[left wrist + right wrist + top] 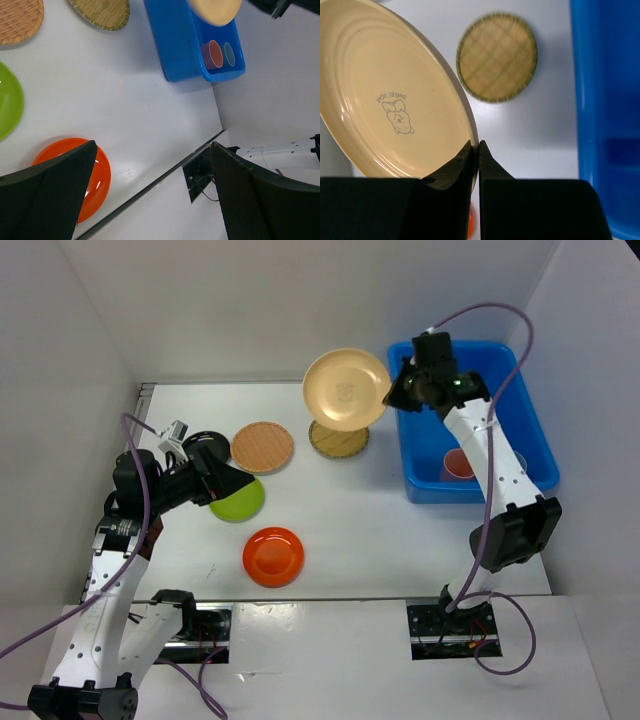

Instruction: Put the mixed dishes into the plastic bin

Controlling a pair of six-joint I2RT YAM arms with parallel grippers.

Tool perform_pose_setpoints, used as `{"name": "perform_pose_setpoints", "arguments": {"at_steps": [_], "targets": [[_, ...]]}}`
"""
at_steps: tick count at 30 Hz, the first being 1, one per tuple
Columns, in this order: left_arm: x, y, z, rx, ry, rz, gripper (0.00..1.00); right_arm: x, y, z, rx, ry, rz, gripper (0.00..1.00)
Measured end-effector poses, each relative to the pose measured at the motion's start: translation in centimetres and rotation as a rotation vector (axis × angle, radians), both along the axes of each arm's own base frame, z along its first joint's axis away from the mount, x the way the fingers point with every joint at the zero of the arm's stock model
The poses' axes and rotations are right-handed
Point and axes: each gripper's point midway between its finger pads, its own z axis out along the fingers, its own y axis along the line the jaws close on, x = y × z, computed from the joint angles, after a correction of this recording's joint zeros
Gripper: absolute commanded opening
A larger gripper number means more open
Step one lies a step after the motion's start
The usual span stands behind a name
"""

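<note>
The right gripper [475, 146] has its fingers pressed together on the rim of the cream plate [346, 390]. It holds the plate tilted in the air just left of the blue bin [480, 490], above a greenish woven plate [338, 440] that lies on the table [380, 540]. The left gripper [152, 147] is spread wide with nothing between its fingers, high over the table beside the green plate [245, 502] and the orange plate [273, 556], with a tan woven plate [263, 447] just beyond. In the bin's near end a pink cup [212, 54] and a blue cup [229, 54] sit side by side.
</note>
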Motion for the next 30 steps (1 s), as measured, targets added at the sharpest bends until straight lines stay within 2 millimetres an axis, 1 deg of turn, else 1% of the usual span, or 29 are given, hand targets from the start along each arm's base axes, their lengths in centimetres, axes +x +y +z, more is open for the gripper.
{"name": "perform_pose_setpoints", "arguments": {"at_steps": [1, 3, 4, 6, 8, 11, 14, 17, 21, 25, 30], "targets": [[0.0, 0.0, 0.0, 0.0, 0.0, 0.0, 1.0, 0.6, -0.8, 1.3, 0.011, -0.03, -0.017, 0.0], [0.0, 0.0, 0.0, 0.0, 0.0, 0.0, 1.0, 1.8, -3.4, 3.4, 0.024, -0.079, -0.075, 0.0], [0.0, 0.0, 0.0, 0.0, 0.0, 0.0, 1.0, 2.3, -4.9, 4.0, 0.026, -0.095, -0.109, 0.0], [0.0, 0.0, 0.0, 0.0, 0.0, 0.0, 1.0, 3.1, -8.2, 4.4, 0.029, -0.108, -0.182, 0.0], [0.0, 0.0, 0.0, 0.0, 0.0, 0.0, 1.0, 3.8, -12.3, 4.0, 0.025, -0.104, -0.279, 0.0], [0.0, 0.0, 0.0, 0.0, 0.0, 0.0, 1.0, 4.1, -17.9, 2.5, 0.018, -0.085, -0.407, 0.0], [0.0, 0.0, 0.0, 0.0, 0.0, 0.0, 1.0, 3.9, -21.7, 0.7, 0.01, -0.058, -0.494, 0.0], [0.0, 0.0, 0.0, 0.0, 0.0, -0.001, 1.0, 4.1, -24.1, -1.6, 0.014, -0.025, -0.548, 0.0], [0.0, 0.0, 0.0, 0.001, 0.0, -0.001, 1.0, 5.3, -26.2, -5.4, 0.025, 0.04, -0.59, 0.0], [0.0, 0.0, 0.0, 0.001, 0.001, 0.0, 1.0, 6.9, -26.8, -9.4, 0.037, 0.101, -0.606, 0.0], [-0.1, 0.0, 0.3, 0.004, 0.0, -0.001, 1.0, 8.2, -27.2, -14.2, 0.042, 0.177, -0.631, 0.0]]}}
